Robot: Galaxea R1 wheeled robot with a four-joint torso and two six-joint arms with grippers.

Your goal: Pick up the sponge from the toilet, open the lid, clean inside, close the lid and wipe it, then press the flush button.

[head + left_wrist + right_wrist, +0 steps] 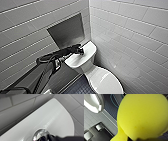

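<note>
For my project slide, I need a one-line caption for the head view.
Left gripper on the tank top of the white toilet, lid closed, in a tiled corner.

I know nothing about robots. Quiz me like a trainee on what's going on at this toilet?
1. True or false: the lid is raised.
2. The left gripper is at: A the flush button on the tank; B the floor; C the wall recess.
3. Fill in: the sponge is coloured ____.
Key: 1 false; 2 A; 3 yellow.
</note>
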